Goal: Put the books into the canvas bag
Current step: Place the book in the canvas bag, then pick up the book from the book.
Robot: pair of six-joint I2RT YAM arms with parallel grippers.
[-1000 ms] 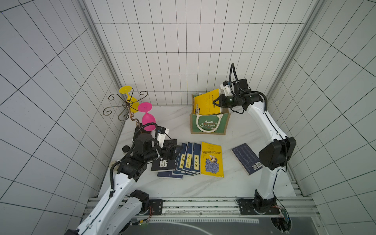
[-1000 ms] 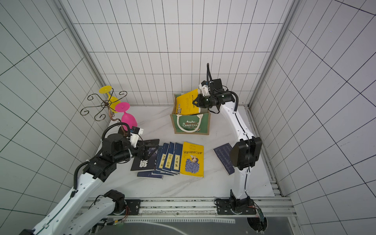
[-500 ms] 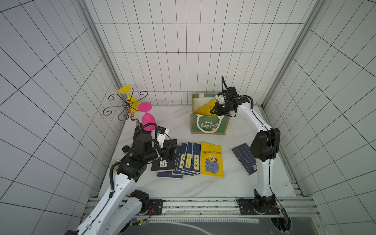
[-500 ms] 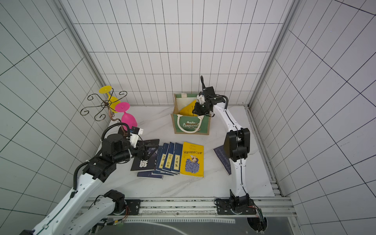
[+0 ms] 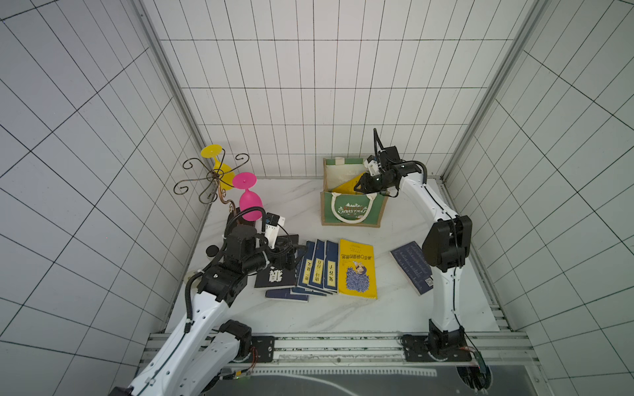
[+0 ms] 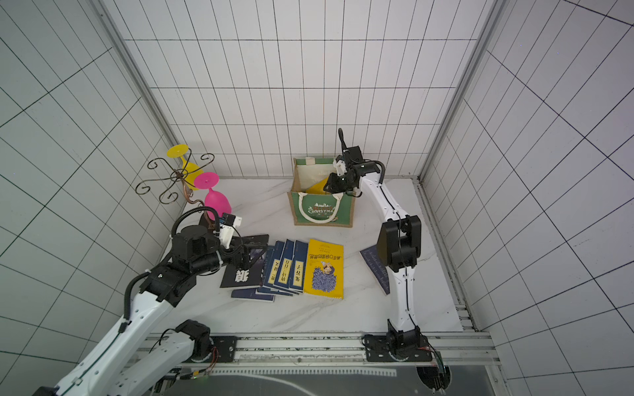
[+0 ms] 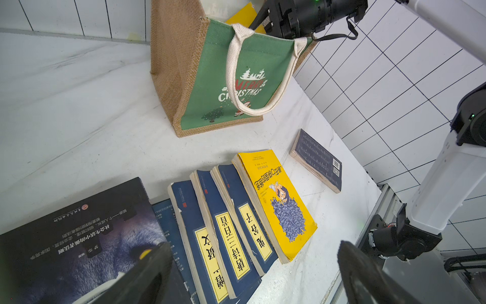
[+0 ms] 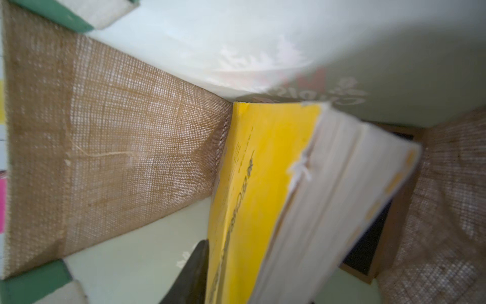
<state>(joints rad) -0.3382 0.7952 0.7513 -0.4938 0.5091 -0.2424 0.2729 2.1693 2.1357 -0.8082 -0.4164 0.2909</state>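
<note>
The canvas bag [image 5: 353, 212] [image 6: 322, 212] [image 7: 210, 79] stands open at the back of the table. A yellow book [image 5: 348, 185] [image 6: 317, 187] [image 8: 252, 184] leans tilted inside it. My right gripper [image 5: 360, 185] [image 6: 329, 187] reaches into the bag's mouth at the book's upper edge. One finger [image 8: 193, 265] lies against the yellow cover; the other is hidden behind the blurred pages. On the table lie a black book [image 5: 276, 276], three fanned navy books [image 5: 317, 269], a yellow book [image 5: 356, 269] and a lone navy book [image 5: 410, 265]. My left gripper [image 5: 291, 255] [image 7: 252, 252] hangs open over the black and navy books.
A wire rack [image 5: 214, 178] with a yellow and a pink goblet [image 5: 248, 202] stands at the back left. Tiled walls close three sides, and a metal rail [image 5: 326, 343] runs along the front. A dark, tan-edged book [image 8: 368, 244] lies at the bag's bottom.
My right gripper has lowered the yellow book from above the bag's rim down into the bag. The left arm and the books on the table have not moved.
</note>
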